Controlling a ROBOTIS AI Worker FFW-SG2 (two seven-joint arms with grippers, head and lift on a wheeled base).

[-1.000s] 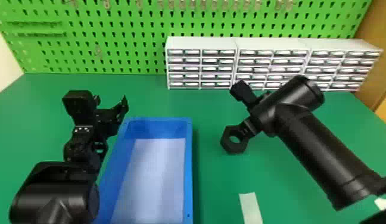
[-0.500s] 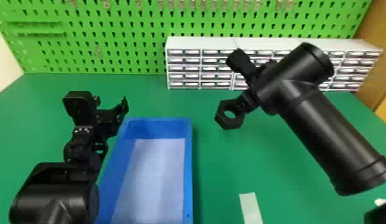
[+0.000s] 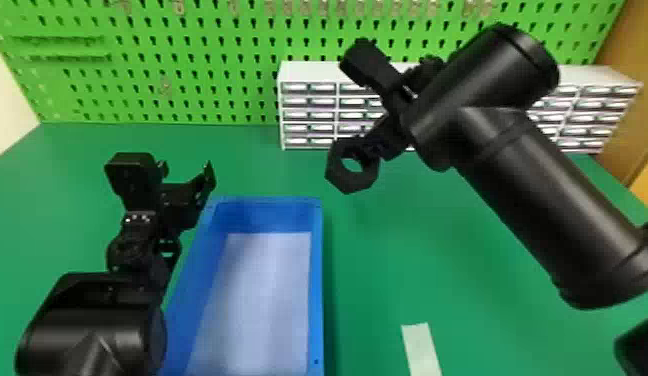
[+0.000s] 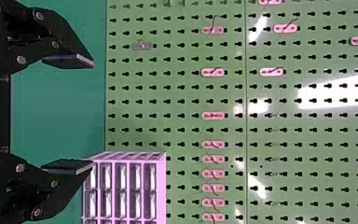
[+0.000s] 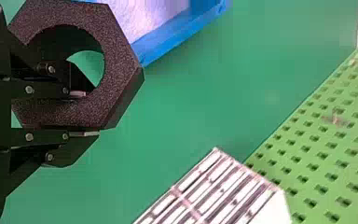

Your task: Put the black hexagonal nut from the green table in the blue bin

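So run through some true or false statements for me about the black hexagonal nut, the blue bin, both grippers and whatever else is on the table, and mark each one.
1. The right gripper is clasping the black hexagonal nut. True.
2. The nut is lying in the blue rectangular bin. False: it is held up in the air, outside the bin.
3. The left gripper is shut. False: its two fingers are apart, with nothing between them.
4. The white drawer cabinets stand in front of the green pegboard. True.
5. The white strip lies inside the bin. False: it is on the green table, right of the bin.
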